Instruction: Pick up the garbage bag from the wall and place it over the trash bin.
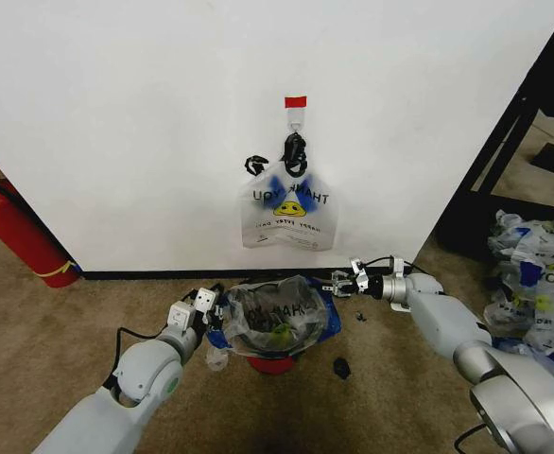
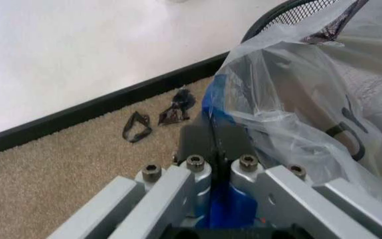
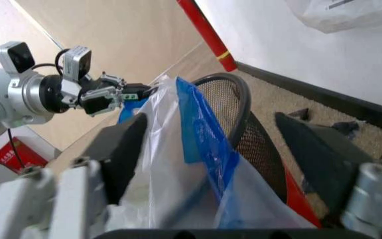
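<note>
Presently: garbage bag draped over trash bin, its span running gripper to gripper; left gripper pinched on one blue handle, right gripper spread astride the opposite handle.

head: high, down toward wall | wrists: close, opposite sides of trash bin

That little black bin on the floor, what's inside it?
A translucent garbage bag lines the trash bin, draped over its rim, with dark print and a yellow patch showing. The left gripper pinches one blue handle; the right gripper is open. The bin's bottom is covered.
</note>
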You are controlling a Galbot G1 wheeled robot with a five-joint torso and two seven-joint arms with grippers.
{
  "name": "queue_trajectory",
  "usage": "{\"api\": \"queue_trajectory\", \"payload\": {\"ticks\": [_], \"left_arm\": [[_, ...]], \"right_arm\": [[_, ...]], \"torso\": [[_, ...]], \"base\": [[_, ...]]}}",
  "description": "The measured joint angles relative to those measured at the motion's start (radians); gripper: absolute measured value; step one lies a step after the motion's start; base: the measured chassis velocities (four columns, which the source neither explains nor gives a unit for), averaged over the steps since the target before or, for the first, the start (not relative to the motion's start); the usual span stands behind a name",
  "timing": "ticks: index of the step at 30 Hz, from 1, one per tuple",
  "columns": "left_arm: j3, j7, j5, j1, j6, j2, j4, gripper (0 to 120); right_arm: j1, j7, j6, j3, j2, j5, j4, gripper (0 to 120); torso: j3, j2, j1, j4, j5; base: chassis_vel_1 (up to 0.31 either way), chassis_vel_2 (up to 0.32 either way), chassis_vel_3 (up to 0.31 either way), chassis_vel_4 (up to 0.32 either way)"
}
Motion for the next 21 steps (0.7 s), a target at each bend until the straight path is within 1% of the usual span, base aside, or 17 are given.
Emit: {"api": "queue_trajectory", "payload": {"ticks": [1, 5, 6, 8, 9, 12, 15, 16, 19, 21], "left_arm": [[0.000, 0.000, 0.000, 0.000, 0.000, 0.000, 0.000, 0], [0.000, -0.002, 0.000, 0.000, -0.001, -0.002, 0.002, 0], [0.000, -0.002, 0.000, 0.000, -0.001, -0.002, 0.002, 0], [0.000, -0.003, 0.000, 0.000, -0.002, -0.002, 0.002, 0], [0.000, -0.003, 0.000, 0.000, -0.002, -0.002, 0.002, 0], [0.000, -0.004, 0.000, 0.001, -0.006, -0.002, 0.005, 0], [-0.001, -0.005, 0.000, 0.003, -0.008, -0.001, 0.007, 0], [-0.001, -0.005, 0.000, 0.003, -0.008, -0.001, 0.007, 0], [-0.001, -0.005, 0.001, 0.003, -0.009, 0.001, 0.007, 0], [-0.001, -0.005, 0.001, 0.003, -0.009, 0.002, 0.007, 0]], "right_arm": [[0.000, 0.000, 0.000, 0.000, 0.000, 0.000, 0.000, 70], [-0.006, 0.000, 0.012, -0.002, -0.002, -0.004, 0.005, 52], [-0.007, 0.000, 0.013, -0.003, -0.003, -0.005, 0.006, 50], [-0.009, 0.000, 0.017, -0.003, -0.005, -0.006, 0.007, 41], [-0.009, 0.000, 0.017, -0.003, -0.005, -0.006, 0.007, 41], [-0.011, 0.001, 0.026, -0.002, -0.008, -0.006, 0.009, 26], [-0.012, 0.002, 0.037, -0.002, -0.012, -0.003, 0.013, 14], [-0.012, 0.002, 0.037, -0.002, -0.012, -0.003, 0.013, 14], [-0.012, 0.002, 0.051, -0.002, -0.015, 0.003, 0.016, 1], [-0.013, 0.002, 0.053, -0.002, -0.015, 0.004, 0.017, 0]], "torso": [[0.000, 0.000, 0.000, 0.0000, 0.0000], [0.000, 0.000, 0.000, 0.0001, 0.0000], [0.000, 0.000, 0.000, 0.0001, 0.0000], [0.000, 0.000, 0.000, 0.0000, 0.0001], [0.000, 0.000, 0.000, 0.0000, 0.0001], [0.000, 0.000, 0.000, 0.0000, 0.0001], [0.000, 0.000, 0.000, 0.0000, 0.0001], [0.000, 0.000, 0.000, 0.0000, 0.0001], [0.000, 0.000, 0.000, 0.0000, 0.0000], [0.000, 0.000, 0.000, 0.0000, 0.0001]], "base": [[0.000, 0.000, 0.000, 0.000], [0.000, 0.000, 0.000, 0.000], [0.000, 0.000, 0.000, 0.000], [0.000, 0.000, 0.000, 0.000], [0.000, 0.000, 0.000, 0.000], [0.000, 0.000, 0.000, 0.000], [0.000, 0.000, 0.000, 0.000], [0.000, 0.000, 0.000, 0.000], [0.000, 0.000, 0.000, 0.000], [0.000, 0.000, 0.000, 0.000]]}}
